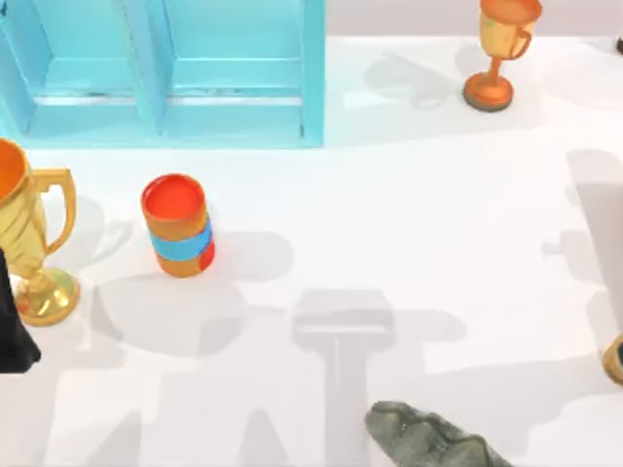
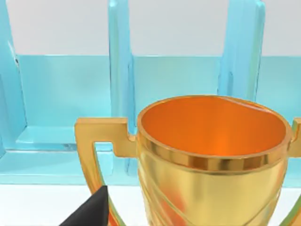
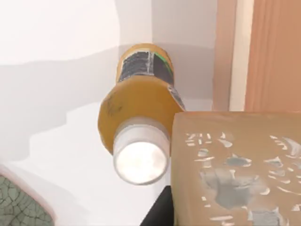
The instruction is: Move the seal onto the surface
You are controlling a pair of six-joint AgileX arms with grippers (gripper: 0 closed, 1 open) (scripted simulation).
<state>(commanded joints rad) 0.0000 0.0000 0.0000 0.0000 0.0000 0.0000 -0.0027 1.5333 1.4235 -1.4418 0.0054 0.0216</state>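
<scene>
one seal (image 3: 237,172) is seen close to the right wrist camera, above the white surface (image 1: 409,224); whether it is gripped cannot be told. two gold trophies (image 1: 24,243) (image 1: 498,49), one orange cup (image 1: 178,226) and one yellow bottle (image 3: 138,113) are counted.

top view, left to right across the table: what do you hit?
Large gold trophy → orange cup → grey-green stone figure → small orange trophy. The blue cabinet overlaps several, so it is left out.
</scene>
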